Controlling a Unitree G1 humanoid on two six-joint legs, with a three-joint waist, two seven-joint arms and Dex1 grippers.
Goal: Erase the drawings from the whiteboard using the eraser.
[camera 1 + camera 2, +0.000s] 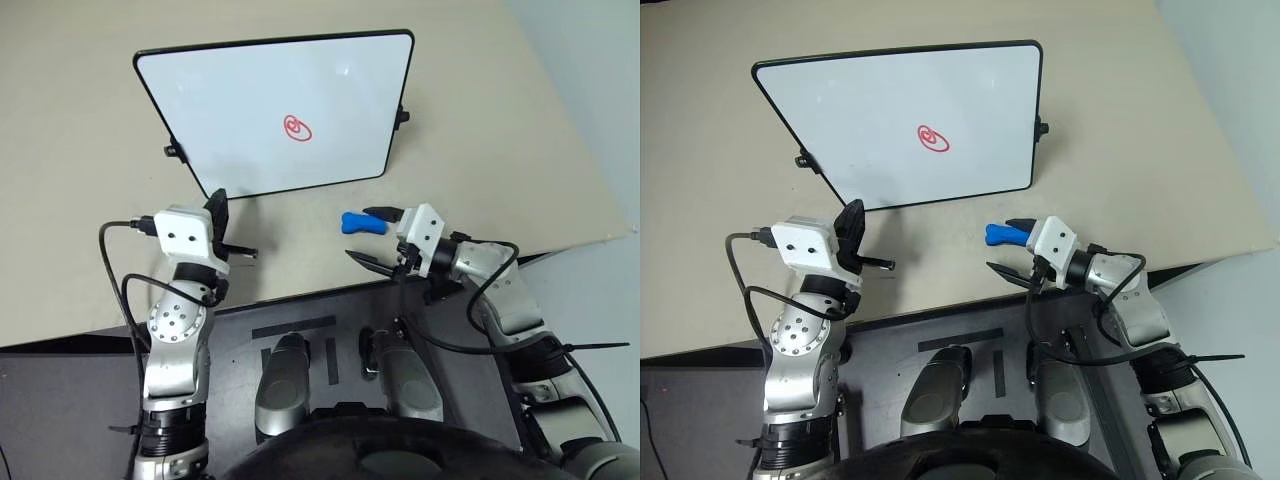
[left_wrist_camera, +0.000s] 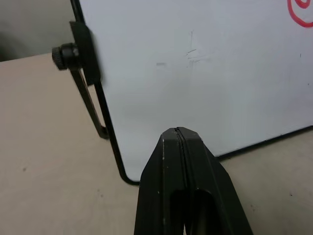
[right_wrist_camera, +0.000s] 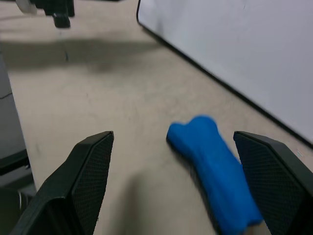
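Note:
The whiteboard (image 1: pixel 250 100) stands propped up on the beige table, with the red scribble of the drawings (image 1: pixel 297 128) right of its middle. Just off the board's near right corner lies the blue eraser (image 1: pixel 360 223). My right gripper (image 1: pixel 372 238) is open around the eraser's near end. In the right wrist view the eraser (image 3: pixel 215 176) rests on the table between the spread fingers (image 3: pixel 83 181), closer to one of them and not gripped. My left gripper (image 2: pixel 180 137) is shut and empty, pointing at the board's near left corner (image 1: pixel 217 203).
Black clips (image 1: pixel 402 115) stick out from the whiteboard's sides. The table's near edge (image 1: pixel 300 292) runs just under both wrists, with a dark surface below it. Off to the right the table ends at an edge (image 1: pixel 600 190). Bare tabletop (image 1: pixel 290 245) separates the two grippers.

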